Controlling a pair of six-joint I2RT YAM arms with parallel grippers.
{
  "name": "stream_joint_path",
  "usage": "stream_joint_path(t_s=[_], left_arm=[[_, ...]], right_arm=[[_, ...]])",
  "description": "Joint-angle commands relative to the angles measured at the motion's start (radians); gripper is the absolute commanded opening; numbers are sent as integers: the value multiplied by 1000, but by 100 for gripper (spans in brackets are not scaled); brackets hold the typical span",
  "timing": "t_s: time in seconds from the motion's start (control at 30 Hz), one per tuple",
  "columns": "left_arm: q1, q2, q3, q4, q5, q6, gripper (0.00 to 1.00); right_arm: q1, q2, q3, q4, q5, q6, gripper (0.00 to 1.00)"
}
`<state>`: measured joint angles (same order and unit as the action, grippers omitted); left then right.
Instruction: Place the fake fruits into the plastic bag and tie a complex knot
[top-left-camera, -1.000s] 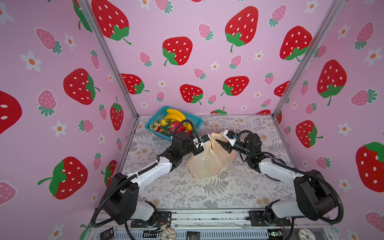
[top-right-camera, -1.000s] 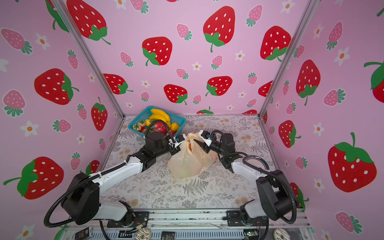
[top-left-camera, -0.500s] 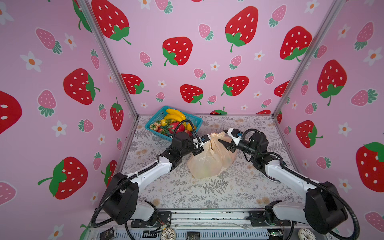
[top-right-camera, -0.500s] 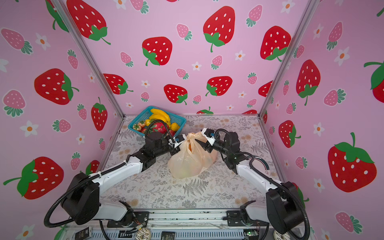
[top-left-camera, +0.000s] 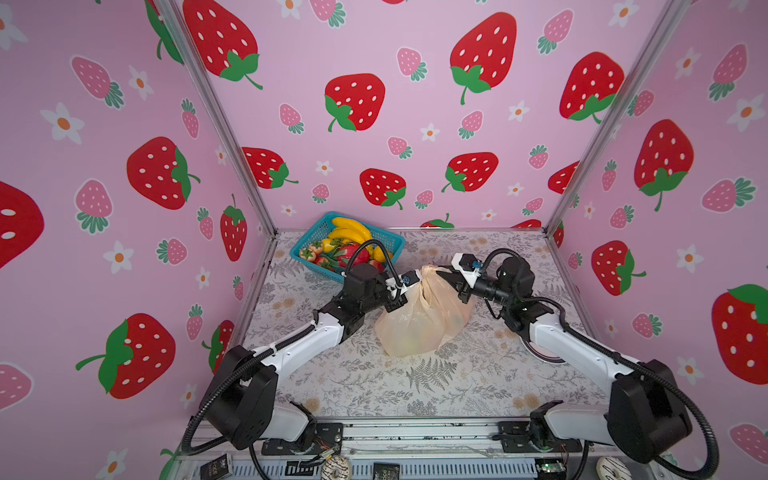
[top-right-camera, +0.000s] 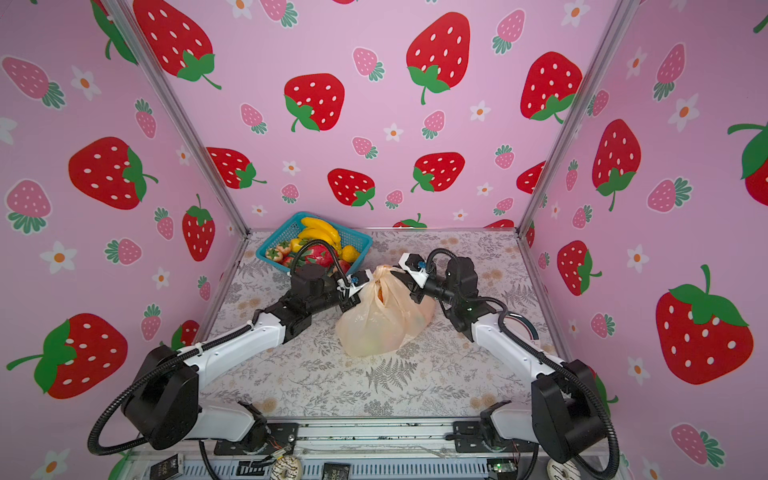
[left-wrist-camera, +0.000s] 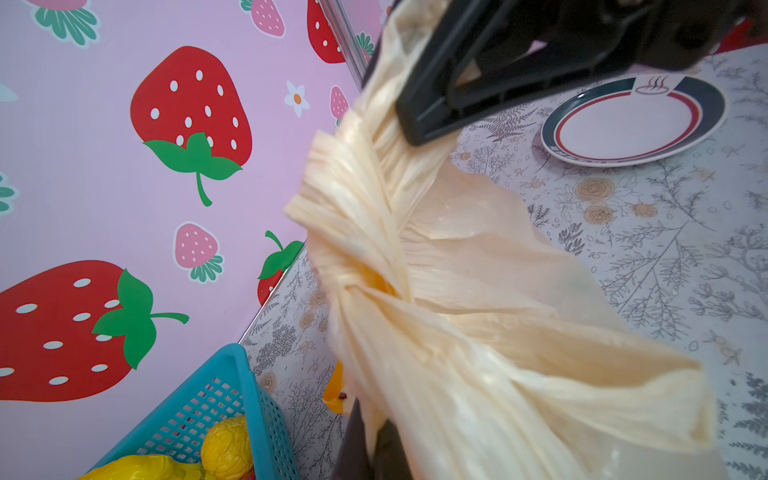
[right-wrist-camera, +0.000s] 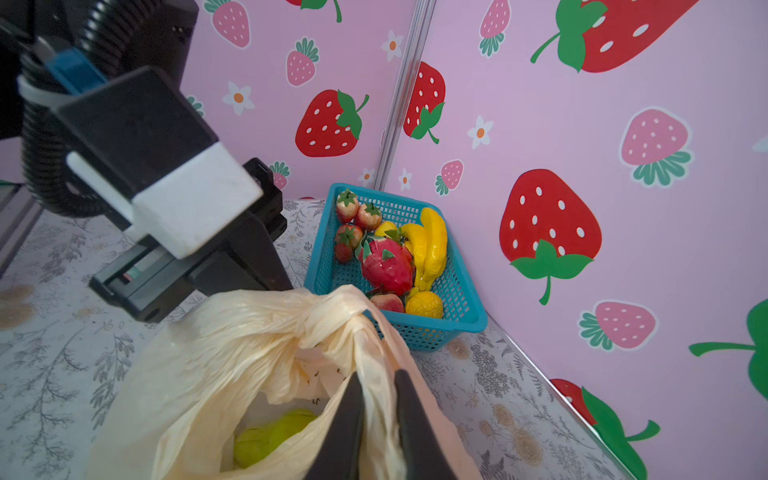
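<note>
Over the last second the right arm backed off the bag's top and came in again, and the right pincer (right-wrist-camera: 377, 382) went from wide to closed on a strand of handle. The left arm and the bag have not shifted. The tabletop (top-left-camera: 374, 382) carries the plastic bag (top-left-camera: 415, 328) near its middle, slumped, with green fruit (right-wrist-camera: 270, 432) showing inside. The teal basket (top-left-camera: 309, 239) sits in the back-left corner, holding most of the fake fruits (top-left-camera: 349, 232), and a plate (left-wrist-camera: 631, 124) lies toward the right edge, under the right arm. The knot (right-wrist-camera: 340, 322) is only a loose crossing of the two handles at the bag's top, lying between the pincers with its ends running left and right. The left pincer (left-wrist-camera: 372, 432) is clamped on the other handle. Tightening looks to call for pulling straight apart along that axis. Both arms are equally near, and only the basket behind the left wrist crowds the pull.
</note>
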<state>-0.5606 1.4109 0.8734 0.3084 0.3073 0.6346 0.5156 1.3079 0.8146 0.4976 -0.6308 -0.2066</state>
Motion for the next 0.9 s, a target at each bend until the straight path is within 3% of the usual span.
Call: stream_joint_path(t_s=[0.0,0.27,0.57,0.87], left_arm=[[2,-36,5,-9,8,37,0],[20,-88,-19,-34,-29,51,0],[33,-93,-20,-46,-80,33,0],[36,-98,-32,-37,-247,-54,0]], right_arm=[[-3,-22,-16,32,15,35,10],[-4,-60,-43,8,123,130,0],[-3,-84,-43,-61,186,195,0],[-3,-125,-65,-215,340,221,0]])
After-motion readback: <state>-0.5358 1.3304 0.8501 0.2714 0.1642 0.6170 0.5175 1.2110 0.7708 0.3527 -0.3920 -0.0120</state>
